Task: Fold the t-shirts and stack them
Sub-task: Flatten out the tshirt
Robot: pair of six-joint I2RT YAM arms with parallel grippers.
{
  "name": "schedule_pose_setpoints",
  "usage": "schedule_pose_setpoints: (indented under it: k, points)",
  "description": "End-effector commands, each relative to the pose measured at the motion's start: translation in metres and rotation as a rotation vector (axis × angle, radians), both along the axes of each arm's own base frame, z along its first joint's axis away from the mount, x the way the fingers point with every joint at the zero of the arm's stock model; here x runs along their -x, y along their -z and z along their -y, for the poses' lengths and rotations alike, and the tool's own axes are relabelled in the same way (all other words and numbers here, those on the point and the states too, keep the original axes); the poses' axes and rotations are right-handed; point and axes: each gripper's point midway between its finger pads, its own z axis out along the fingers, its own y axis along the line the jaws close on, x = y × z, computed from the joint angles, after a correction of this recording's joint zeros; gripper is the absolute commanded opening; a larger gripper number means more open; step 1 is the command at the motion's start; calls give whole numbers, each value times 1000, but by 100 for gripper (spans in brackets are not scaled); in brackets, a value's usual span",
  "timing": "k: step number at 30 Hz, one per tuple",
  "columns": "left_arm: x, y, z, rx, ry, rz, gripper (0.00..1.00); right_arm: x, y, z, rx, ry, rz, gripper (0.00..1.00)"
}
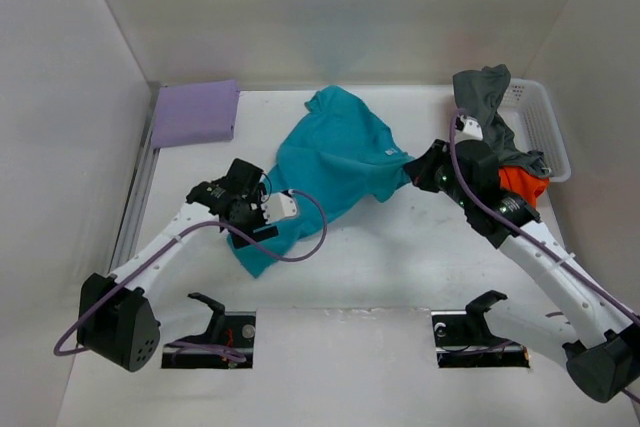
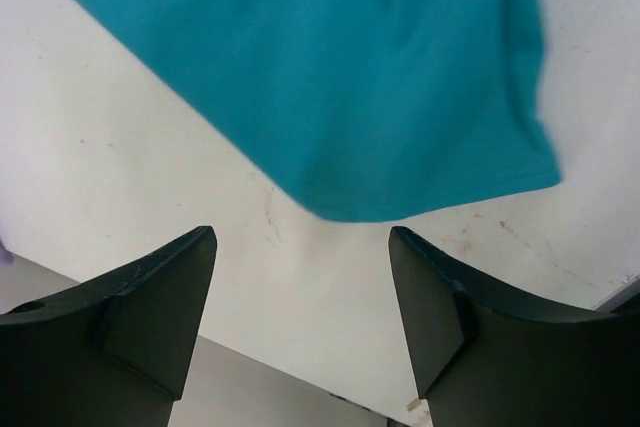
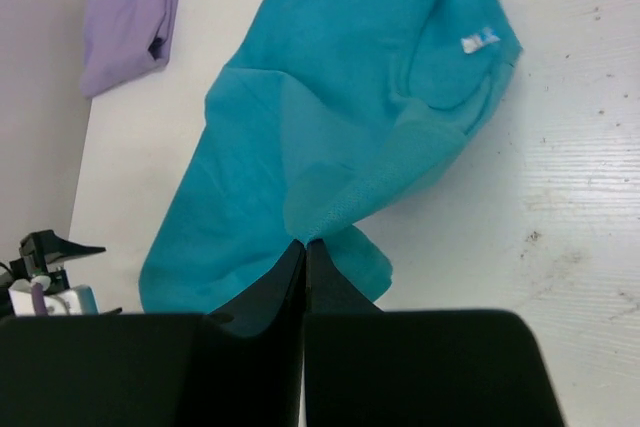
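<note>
Teal t-shirt (image 1: 335, 162) lay unfolded and rumpled mid-table (image 1: 400, 277), between the 2 arms. Progress looked like roughly 1 of 4: lavender t-shirt (image 1: 195, 114) sat folded flat at the far-left corner, the likely start of the stack. Dark grey t-shirt (image 1: 487, 97) hung over the near end of the white mesh basket (image 1: 548, 132) at far right, unfolded. Orange t-shirt (image 1: 520, 185) was bunched just behind the right arm by the basket, mostly hidden. So 3 were left to fold, and nothing was stacked on the lavender one yet.

The teal shirt's long axis ran diagonally, from far-centre down to near-left. The neck label showed toward the right side and the hem end pointed near-left, close to the left arm.

Right gripper (image 3: 305, 245) had its jaws pressed together, pinching a fold of teal cloth at the shirt's right edge. Left gripper (image 2: 300, 247) had its jaws spread wide with nothing between them, hovering just off the near-left hem with bare table below. Judged step: spreading the teal shirt flat before folding.
</note>
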Motion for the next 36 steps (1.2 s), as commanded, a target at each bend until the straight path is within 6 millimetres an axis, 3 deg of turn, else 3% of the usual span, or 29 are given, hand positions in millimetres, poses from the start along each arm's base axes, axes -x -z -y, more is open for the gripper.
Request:
schedule_pose_setpoints:
  k: [1, 5, 12, 17, 23, 27, 31, 33, 34, 36]
  points:
    - [9, 9, -1, -52, 23, -34, 69, 5, -15, -2, -6, -36, 26, 0]
    - [24, 20, 12, -92, 91, -72, 70, 6, -7, -2, -1, -38, 10, 0]
    - [76, 35, 64, -93, 309, -172, 69, 2, 3, 7, 21, -12, -7, 1]
    - [113, 63, 57, -161, 357, -267, 69, 2, 6, 21, 22, 30, -9, 1]
    - [106, 79, 55, -181, 285, -262, 70, 3, 8, 24, 26, 38, -17, 1]
    - [92, 86, 67, -145, 208, -251, 69, 3, 10, 24, 24, 40, -23, 1]
    - [90, 90, 76, -113, 164, -284, 67, 4, 11, 27, 32, 46, -25, 1]
    - [93, 98, 72, -128, 154, -312, 60, 3, 11, 30, 33, 54, -28, 1]
    - [95, 99, 70, -134, 150, -326, 51, 3, 11, 31, 33, 56, -28, 1]
    - [93, 99, 69, -120, 132, -334, 21, 1, 10, 33, 31, 61, -29, 1]
